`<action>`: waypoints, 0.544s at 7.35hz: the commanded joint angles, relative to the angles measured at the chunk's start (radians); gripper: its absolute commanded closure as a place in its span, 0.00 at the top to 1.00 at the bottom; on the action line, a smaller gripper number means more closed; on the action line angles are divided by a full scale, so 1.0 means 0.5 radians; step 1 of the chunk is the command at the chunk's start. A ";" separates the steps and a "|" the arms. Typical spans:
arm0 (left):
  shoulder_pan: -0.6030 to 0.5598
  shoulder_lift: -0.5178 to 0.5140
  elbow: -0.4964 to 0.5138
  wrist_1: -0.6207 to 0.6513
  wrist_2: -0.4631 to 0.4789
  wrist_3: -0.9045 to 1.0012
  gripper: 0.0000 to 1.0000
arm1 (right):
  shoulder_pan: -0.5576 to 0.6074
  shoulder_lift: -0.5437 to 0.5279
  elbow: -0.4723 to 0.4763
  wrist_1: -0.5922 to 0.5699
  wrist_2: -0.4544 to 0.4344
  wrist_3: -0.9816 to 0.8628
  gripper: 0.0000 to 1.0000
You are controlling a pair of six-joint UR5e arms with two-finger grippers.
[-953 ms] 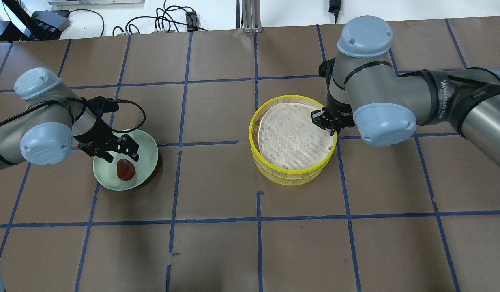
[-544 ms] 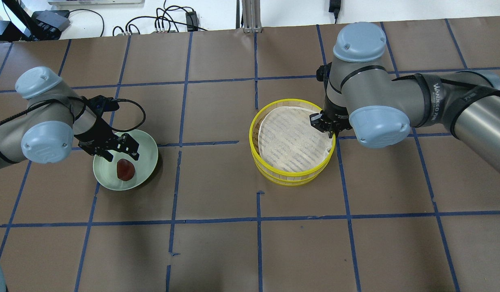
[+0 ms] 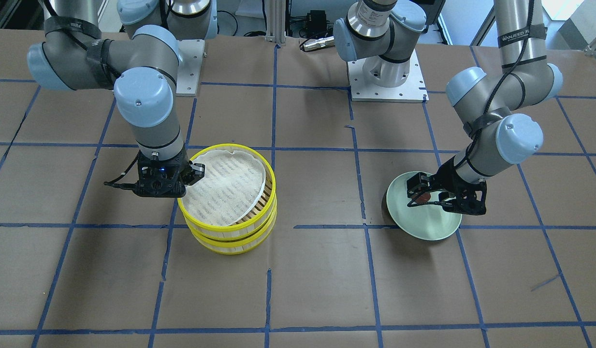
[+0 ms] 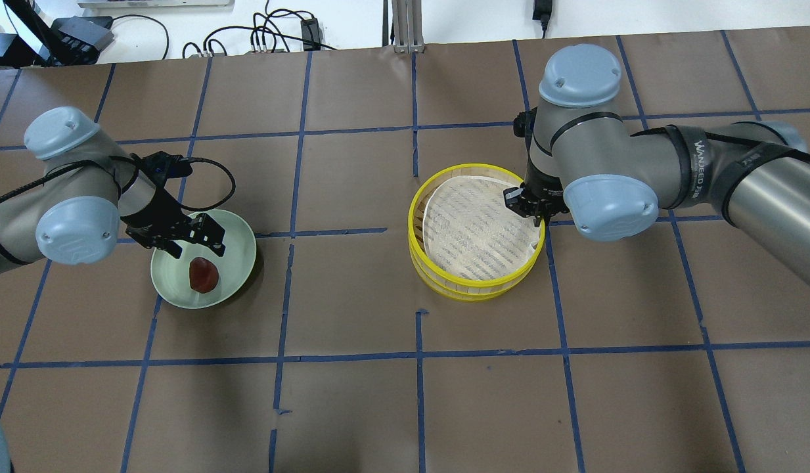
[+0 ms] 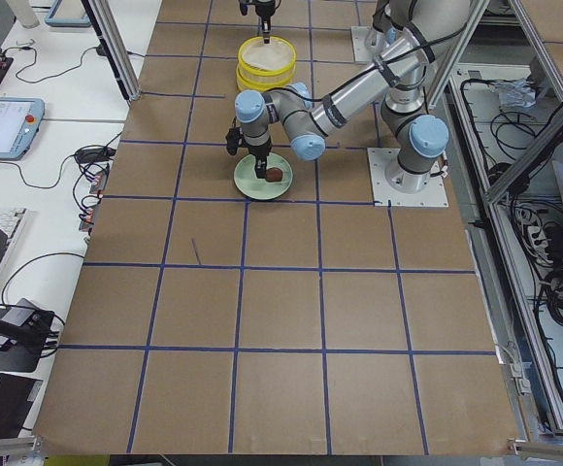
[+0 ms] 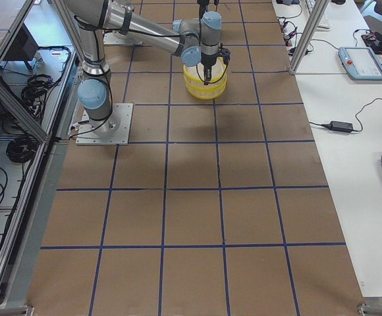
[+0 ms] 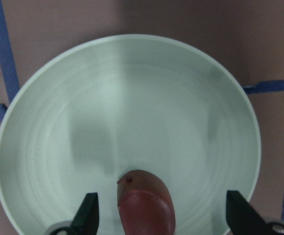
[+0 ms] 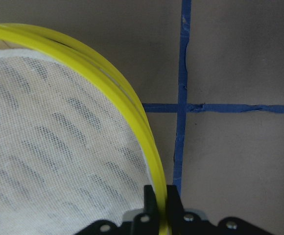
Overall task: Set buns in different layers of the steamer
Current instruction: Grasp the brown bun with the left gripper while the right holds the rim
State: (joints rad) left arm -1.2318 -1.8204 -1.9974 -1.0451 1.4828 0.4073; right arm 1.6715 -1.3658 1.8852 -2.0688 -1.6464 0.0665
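Observation:
Two steamer trays with yellow rims are stacked at the table's middle right. The top tray (image 4: 412,217) (image 3: 259,203) has a white mesh liner and sits slightly askew over the lower tray (image 4: 470,294) (image 3: 235,244). My right gripper (image 4: 535,209) (image 3: 184,180) (image 8: 160,196) is shut on the top tray's rim (image 8: 107,83). One reddish-brown bun (image 4: 203,274) (image 7: 144,205) (image 5: 274,176) lies in a pale green plate (image 4: 237,236) (image 3: 423,227) (image 7: 132,98). My left gripper (image 4: 194,244) (image 3: 443,195) (image 7: 164,218) hovers open just above the bun, a finger on each side.
The table is brown paper with a blue tape grid (image 4: 418,355). Both robot bases (image 3: 387,72) stand at its robot side. Cables and gear (image 4: 267,33) lie beyond the far edge.
My right arm has shifted a little, and the top tray has moved with it to sit more nearly over the lower tray. My left gripper has barely moved.

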 commanded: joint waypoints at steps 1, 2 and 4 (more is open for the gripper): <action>0.000 -0.001 0.000 0.001 0.001 0.002 0.92 | -0.002 -0.002 0.003 -0.004 0.001 -0.004 0.11; 0.000 -0.001 0.000 0.001 0.004 0.005 0.92 | -0.002 -0.005 -0.012 -0.019 0.007 -0.007 0.11; 0.003 0.005 0.003 0.001 0.022 0.023 0.94 | -0.002 -0.002 -0.018 -0.022 0.010 0.005 0.12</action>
State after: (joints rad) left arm -1.2314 -1.8202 -1.9967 -1.0446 1.4870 0.4117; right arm 1.6704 -1.3677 1.8774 -2.0786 -1.6423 0.0676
